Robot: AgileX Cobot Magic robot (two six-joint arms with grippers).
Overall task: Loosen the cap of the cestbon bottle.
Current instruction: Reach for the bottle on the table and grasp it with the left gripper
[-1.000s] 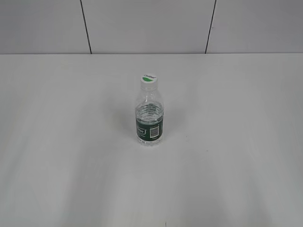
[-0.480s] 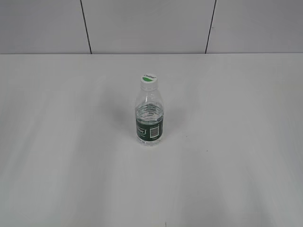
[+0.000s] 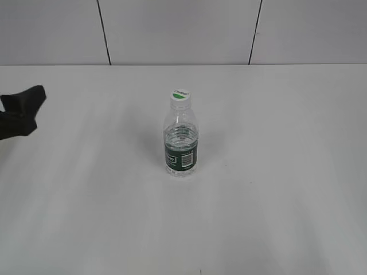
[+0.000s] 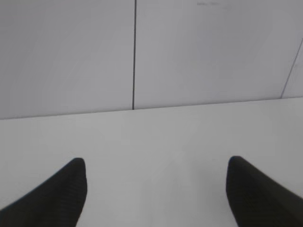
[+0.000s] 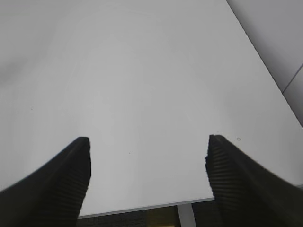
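Exterior view is showing the cestbon bottle [image 3: 182,143] standing upright mid-table [image 3: 275,189], cap [image 3: 180,95] on top. Left end effector [image 3: 23,109] is sitting at the left edge, fingers spread, nearer; right end effector [image 5: 147,156], also spread, is facing bare table.

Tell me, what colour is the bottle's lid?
The cap is white with a green mark on top, best seen in the exterior view.
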